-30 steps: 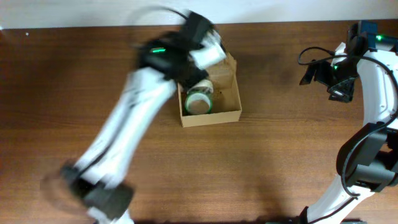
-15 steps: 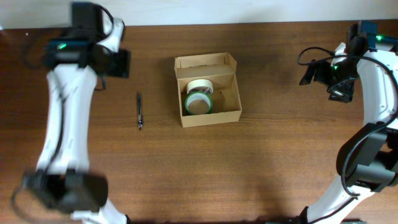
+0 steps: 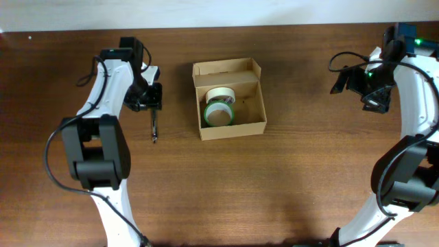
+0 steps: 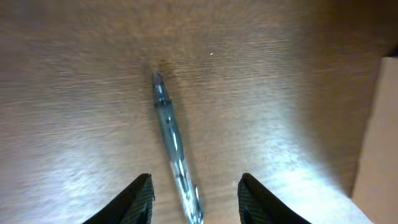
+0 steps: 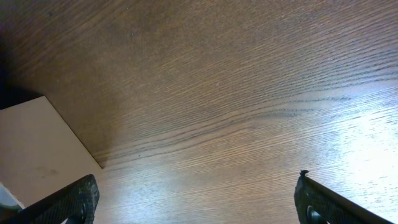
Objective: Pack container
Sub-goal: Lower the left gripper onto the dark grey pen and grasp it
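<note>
Tan cardboard box [image 3: 230, 130] sits between the two hands, nearer the left hand [image 3: 152, 103], on that hand's right side. The lid flap is open. Two tape rolls [image 3: 219, 110] are already inside, touching each other, and the box floor to their right is bare. A pen [image 4: 169, 134] lies on the tabletop [image 3: 288, 185] outside the box, right under the left hand and running between its fingers [image 4: 142, 194]. The left hand is spread open and holds nothing; a finger stands on each side of the pen with no contact visible. The right hand [image 5: 196, 186] is wide open and empty, over bare tabletop, well apart from the box.

Progress: partly packed, I'd say. The rolls are in, the pen is out and the lid is not shut. Likely left to do: close on the pen, carry it rightward into the box, then fold the flap down.
</note>
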Controlling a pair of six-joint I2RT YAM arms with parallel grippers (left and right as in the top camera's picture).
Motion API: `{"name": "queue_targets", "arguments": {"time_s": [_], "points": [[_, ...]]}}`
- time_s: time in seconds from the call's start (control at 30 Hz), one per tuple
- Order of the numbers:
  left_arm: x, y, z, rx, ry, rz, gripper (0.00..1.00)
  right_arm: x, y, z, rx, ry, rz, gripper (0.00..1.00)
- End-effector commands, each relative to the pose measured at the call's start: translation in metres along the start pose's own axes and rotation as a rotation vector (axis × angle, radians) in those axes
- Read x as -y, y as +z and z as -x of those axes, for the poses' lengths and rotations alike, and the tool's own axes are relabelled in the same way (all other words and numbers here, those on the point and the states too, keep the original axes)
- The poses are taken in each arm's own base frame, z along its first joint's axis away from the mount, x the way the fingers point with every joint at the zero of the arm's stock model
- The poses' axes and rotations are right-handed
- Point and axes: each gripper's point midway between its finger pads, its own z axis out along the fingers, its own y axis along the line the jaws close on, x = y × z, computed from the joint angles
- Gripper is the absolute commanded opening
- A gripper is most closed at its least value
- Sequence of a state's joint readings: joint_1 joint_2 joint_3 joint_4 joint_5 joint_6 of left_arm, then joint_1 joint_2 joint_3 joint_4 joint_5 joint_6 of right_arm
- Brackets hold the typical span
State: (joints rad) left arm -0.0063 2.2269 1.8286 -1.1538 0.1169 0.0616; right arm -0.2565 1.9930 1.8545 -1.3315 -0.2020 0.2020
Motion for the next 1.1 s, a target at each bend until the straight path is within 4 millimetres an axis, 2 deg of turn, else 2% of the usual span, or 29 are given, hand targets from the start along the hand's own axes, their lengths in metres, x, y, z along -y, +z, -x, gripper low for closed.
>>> {"name": "queue_targets", "arguments": {"time_s": [0.0,0.1,0.43,0.67,0.7,0.83,0.9,0.93,1.0,1.07], "points": [[0.0,0.019,-0.001,-0.04,-0.034,-0.013,0.43,0.001,0.002,0.0,-0.007,0.005,0.006,0.99],[-0.001,0.026,-0.004,-0.057,-0.036,-0.013,0.43,0.001,0.002,0.0,-0.007,0.005,0.006,0.99],[-0.01,0.029,-0.005,-0.065,-0.067,0.036,0.39,0.001,0.002,0.0,-0.007,0.005,0.006,0.99],[-0.011,0.042,-0.009,-0.097,-0.081,0.035,0.39,0.001,0.002,0.0,-0.007,0.005,0.006,0.99],[-0.011,0.043,-0.01,-0.1,-0.081,0.036,0.35,0.001,0.002,0.0,-0.007,0.005,0.006,0.99],[-0.012,0.046,-0.011,-0.106,-0.084,0.036,0.33,0.001,0.002,0.0,-0.007,0.005,0.006,0.99],[-0.012,0.046,-0.011,-0.106,-0.084,0.037,0.3,0.001,0.002,0.0,-0.007,0.005,0.006,0.99],[-0.012,0.046,-0.011,-0.106,-0.084,0.04,0.23,0.001,0.002,0.0,-0.007,0.005,0.006,0.99],[-0.014,0.046,-0.011,-0.107,-0.084,0.048,0.02,0.001,0.002,0.0,-0.007,0.005,0.006,0.99],[-0.015,0.045,-0.013,-0.114,-0.083,0.053,0.02,0.001,0.002,0.0,-0.007,0.005,0.006,0.99]]}}
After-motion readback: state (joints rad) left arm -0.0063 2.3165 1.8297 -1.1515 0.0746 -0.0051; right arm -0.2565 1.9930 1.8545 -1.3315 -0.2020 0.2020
